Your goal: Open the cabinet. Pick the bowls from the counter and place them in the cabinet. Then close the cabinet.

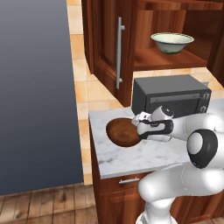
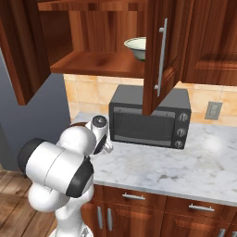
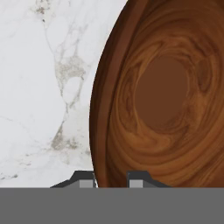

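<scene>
Fingers (image 3: pixel 111 178) pinched the wooden bowl's (image 1: pixel 123 132) rim on the tabletop (image 1: pixel 131 157); cream bowl (image 1: pixel 172 42) already shelved above in open cabinet (image 1: pixel 107 48). Left: place, close doors.

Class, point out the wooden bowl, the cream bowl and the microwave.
wooden bowl (image 3: pixel 162 92): hand view, inner base.
cream bowl (image 1: pixel 172 42): left base view, outer wall.
microwave (image 2: pixel 143 125): right base view, door.

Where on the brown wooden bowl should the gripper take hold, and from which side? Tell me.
Grip the brown wooden bowl by its thin rim, coming down from above. It sits upright on the counter, too wide to span, so one finger goes inside and one outside. The gripper already straddles the rim that way.
</scene>
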